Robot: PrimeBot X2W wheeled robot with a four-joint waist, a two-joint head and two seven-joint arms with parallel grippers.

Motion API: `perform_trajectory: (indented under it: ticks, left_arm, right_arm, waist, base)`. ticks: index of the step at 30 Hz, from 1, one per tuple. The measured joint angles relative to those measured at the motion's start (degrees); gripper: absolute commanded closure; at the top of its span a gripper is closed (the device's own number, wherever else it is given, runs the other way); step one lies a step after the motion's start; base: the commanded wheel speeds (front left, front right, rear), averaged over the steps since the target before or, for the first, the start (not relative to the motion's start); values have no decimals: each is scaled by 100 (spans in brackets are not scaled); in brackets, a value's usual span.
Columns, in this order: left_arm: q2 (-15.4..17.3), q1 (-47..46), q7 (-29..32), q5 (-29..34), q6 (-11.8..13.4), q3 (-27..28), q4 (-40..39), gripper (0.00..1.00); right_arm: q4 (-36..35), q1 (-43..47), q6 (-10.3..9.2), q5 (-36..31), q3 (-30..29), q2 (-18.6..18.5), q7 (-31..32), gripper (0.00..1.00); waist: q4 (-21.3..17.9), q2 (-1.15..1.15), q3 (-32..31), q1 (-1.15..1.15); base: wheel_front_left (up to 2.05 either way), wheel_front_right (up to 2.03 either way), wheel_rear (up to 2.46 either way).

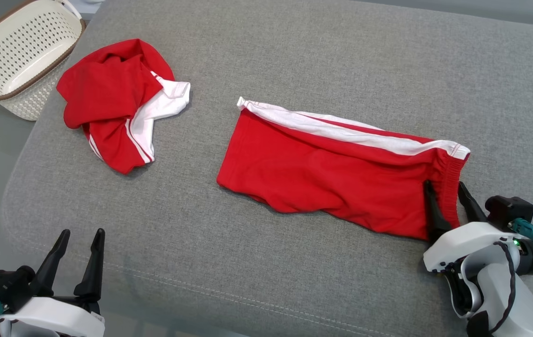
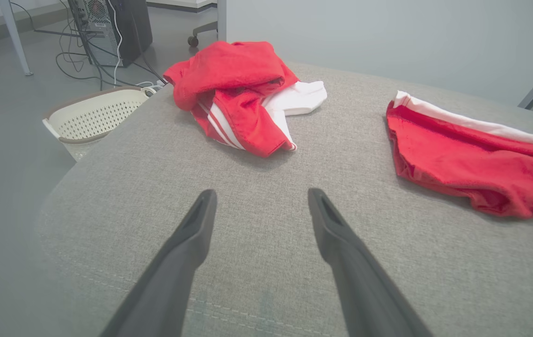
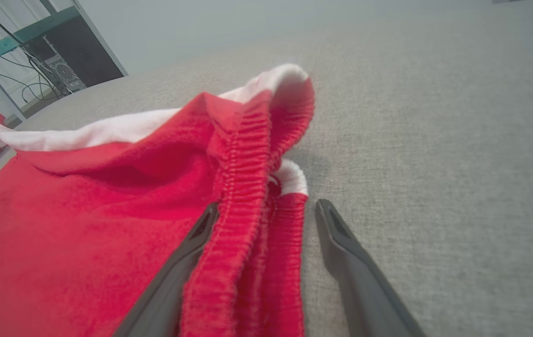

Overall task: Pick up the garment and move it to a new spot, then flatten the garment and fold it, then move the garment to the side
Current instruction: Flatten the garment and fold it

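right tool spread wide astride the waistband, left tool idle

the right tool sits at 4 o'clock in the head view with its two dark fingers wide apart and not clamped on anything. they stand either side of the garment's waistband. one finger lies against the red cloth and the other rests over bare grey surface just beside the hem. the band runs up between them without being pinched. the left tool is at 7 o'clock, equally wide open. it holds nothing and touches nothing, poised over the near edge of the surface.

the garment is a pair of red shorts in soft, slightly fuzzy knit. it is laid out as a long flat slab with shallow wrinkles, and a broad white stripe runs along its far edge. the waistband is ribbed, gathered elastic with a curl of white at the corner. the surface is coarse woven grey upholstery with rounded corners and a stitched seam near the front.

the garment stretches from the centre out toward 4 o'clock. its waistband end lies inside the right tool's spread and its leg end points toward 9 o'clock, well apart from the left tool. a crumpled heap of red and white cloth lies at 10 o'clock. just beyond the surface's corner there stands a cream perforated basket with a brown rim.
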Motion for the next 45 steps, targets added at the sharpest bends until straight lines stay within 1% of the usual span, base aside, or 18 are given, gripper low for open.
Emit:
perform_trajectory:
  ticks: [4,5,6,7,8,9,10,14,18,23,29,31,33,35,36,39,42,45]
  left_arm:
    - [21,-76,0,-10,0,-63,-2,0]
    - [29,-91,0,-19,0,-83,-1,0]
    - [34,-96,0,-37,0,-101,0,0]
    - [47,-96,0,-57,0,-130,11,0]
    - [53,-96,0,-57,0,-140,20,0]
    - [54,-96,0,-57,0,-147,27,0]
    - [55,-96,0,-57,0,-154,40,0]
    - [41,-94,0,-57,0,-172,94,0]
    - [4,-55,0,-55,0,-176,116,0]
    - [-62,20,0,-34,0,-183,115,0]
    - [-180,162,0,55,0,-193,93,0]
    - [-202,194,0,66,0,-194,96,0]
    - [-224,194,0,70,0,-204,94,0]
    - [-248,194,0,73,0,-234,97,0]
    - [-252,194,0,76,0,-281,96,0]
    - [-220,195,1,63,-1,-653,24,0]
    - [-185,194,1,18,-1,-886,-19,0]
    - [-129,190,1,-31,0,-1039,-32,0]
  right_arm:
    - [240,-165,-10,349,328,-100,-57,0]
    - [330,-232,-27,419,407,-125,-68,2]
    - [405,-298,-45,478,488,-155,-74,15]
    - [546,-421,-49,644,660,-210,-74,42]
    - [620,-477,-49,700,748,-230,-75,65]
    - [673,-527,-51,769,820,-242,-76,84]
    - [714,-563,-51,811,886,-244,-75,100]
    - [770,-586,-49,894,971,-175,-60,100]
    - [692,-511,-43,866,657,-68,-10,100]
    - [557,-264,-40,377,-22,47,22,100]
    - [364,-71,-40,-569,-988,43,23,100]
    - [282,-45,-40,-818,-1123,37,23,100]
    - [179,-48,-40,-884,-1106,38,23,100]
    - [120,-71,-41,-769,-877,27,23,100]
    - [107,-106,-41,-628,-669,15,23,100]
    - [-5,-259,-41,8,224,-8,93,100]
    - [-176,-423,-41,686,1190,-7,297,100]
    - [-213,-563,-41,1254,1900,1,386,100]
  waist:
    - [33,0,40,0]
    - [49,0,46,0]
    - [68,0,48,0]
    - [109,0,48,0]
    - [129,0,43,0]
    - [148,0,36,0]
    - [161,0,25,0]
    - [178,0,-51,0]
    - [126,0,-178,0]
    - [-26,0,-359,0]
    - [-274,0,-535,0]
    - [-361,0,-573,0]
    - [-437,0,-599,0]
    - [-491,0,-618,0]
    - [-506,0,-626,0]
    - [-502,0,-636,0]
    - [-423,0,-628,0]
    - [-280,0,-621,0]
  base:
    - [0,0,0]
    - [0,0,0]
    - [0,0,0]
    - [0,0,0]
    - [0,0,0]
    - [0,0,0]
    - [0,0,0]
    - [0,0,0]
    - [0,0,0]
    - [0,0,0]
    - [0,0,0]
    - [0,0,0]
    - [0,0,0]
    - [0,0,0]
    - [0,0,0]
    - [0,0,0]
    - [0,0,0]
    - [0,0,0]
